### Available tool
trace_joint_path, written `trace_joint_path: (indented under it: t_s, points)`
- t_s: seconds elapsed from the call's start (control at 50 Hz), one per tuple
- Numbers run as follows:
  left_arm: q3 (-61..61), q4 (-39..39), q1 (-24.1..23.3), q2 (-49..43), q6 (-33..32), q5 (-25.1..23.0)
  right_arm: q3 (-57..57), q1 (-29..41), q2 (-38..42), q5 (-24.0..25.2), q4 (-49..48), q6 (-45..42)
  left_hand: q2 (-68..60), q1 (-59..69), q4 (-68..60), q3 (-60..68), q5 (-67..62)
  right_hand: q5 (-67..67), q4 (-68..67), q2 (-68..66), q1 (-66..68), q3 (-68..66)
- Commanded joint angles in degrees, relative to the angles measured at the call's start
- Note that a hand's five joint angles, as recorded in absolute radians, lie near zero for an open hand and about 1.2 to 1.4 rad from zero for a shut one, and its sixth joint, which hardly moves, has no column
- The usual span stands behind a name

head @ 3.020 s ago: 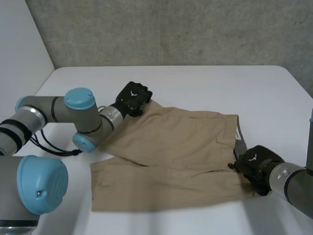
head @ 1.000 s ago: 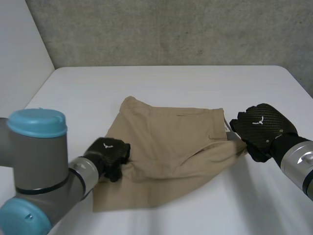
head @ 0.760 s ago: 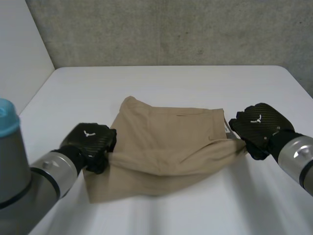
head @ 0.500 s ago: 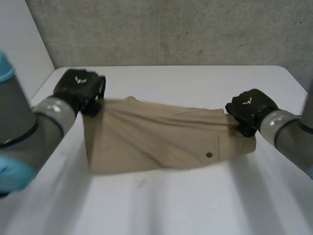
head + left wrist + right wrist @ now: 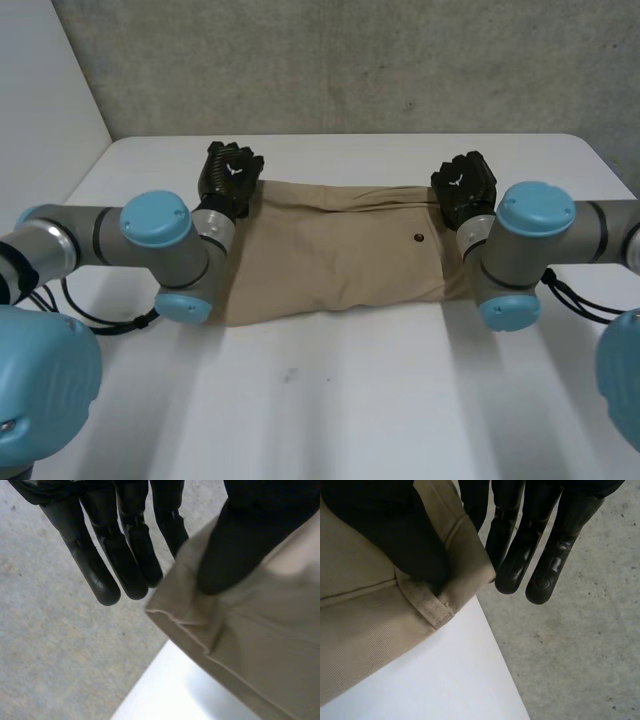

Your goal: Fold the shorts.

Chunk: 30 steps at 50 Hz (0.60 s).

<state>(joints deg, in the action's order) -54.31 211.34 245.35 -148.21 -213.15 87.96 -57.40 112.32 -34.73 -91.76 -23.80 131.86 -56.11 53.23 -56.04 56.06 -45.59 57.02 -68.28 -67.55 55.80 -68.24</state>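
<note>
Shorts [image 5: 340, 250]: folded over, far edge held up off table [image 5: 350, 400].
Left hand [image 5: 228, 178]: pinching far left corner.
Right hand [image 5: 464, 186]: pinching far right corner.

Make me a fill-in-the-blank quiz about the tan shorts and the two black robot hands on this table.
The tan cloth shorts are held folded over a ___ table.
The black left hand and the black right hand each pinch a far ___ of the shorts.
The small dark button sits nearer the ___ hand.
Missing words: white, corner, right.

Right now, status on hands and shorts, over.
Left hand pinching far left corner of shorts; right hand pinching far right corner. Shorts folded over, far edge held up off table. Nothing in the way.
</note>
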Motion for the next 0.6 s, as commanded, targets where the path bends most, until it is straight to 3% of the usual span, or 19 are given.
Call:
trace_joint_path:
  t_s: [0.02, 0.14, 0.22, 0.34, 0.46, 0.52, 0.6]
  points:
    - [-0.9, 8.6, -1.0, -0.7, -0.5, -0.2, 3.2, -0.1, 3.4, 1.3, -2.1, -0.6, 46.1, -43.2, 46.0, -46.1, 45.6, -57.0, 58.3, 57.5, -45.8, 58.2]
    - [-7.8, 11.7, -2.1, 3.9, -0.4, 0.3, 0.8, -0.3, -2.3, 3.6, -0.7, 5.3, 46.1, -43.2, 46.0, -46.1, 45.6, -57.0, 58.3, 57.5, -45.8, 58.2]
    - [-16.2, 11.9, -2.2, 11.1, -0.2, 0.4, -8.3, -1.0, -15.0, 4.5, 3.6, 17.0, 46.1, -43.2, 46.0, -46.1, 45.6, -57.0, 58.3, 57.5, -45.8, 58.2]
    - [-28.7, 9.0, -2.0, 23.7, 3.9, 2.4, -17.3, -6.1, -26.3, 9.1, 14.3, 27.7, 45.9, -43.0, 45.8, -45.8, 45.4, -57.0, 58.3, 57.5, -45.8, 58.2]
    - [-37.1, 2.9, -1.7, 32.5, 14.2, 2.4, -23.8, -9.9, -29.0, 15.4, 24.2, 31.1, 44.9, -42.0, 44.8, -44.8, 44.4, -55.6, 56.9, 56.2, -44.4, 56.9]
    - [-39.6, -2.5, -1.7, 35.5, 18.9, 2.3, -25.6, -9.9, -28.8, 16.2, 24.7, 31.1, 44.9, -42.0, 44.8, -44.8, 44.4, -47.7, 49.0, 48.2, -36.5, 48.9]
    - [-41.0, -9.1, -1.8, 37.2, 22.6, 2.1, -27.8, -10.2, -27.2, 16.3, 23.9, 31.0, 44.9, -42.0, 44.8, -44.8, 44.4, -46.8, 48.1, 47.4, -35.6, 48.1]
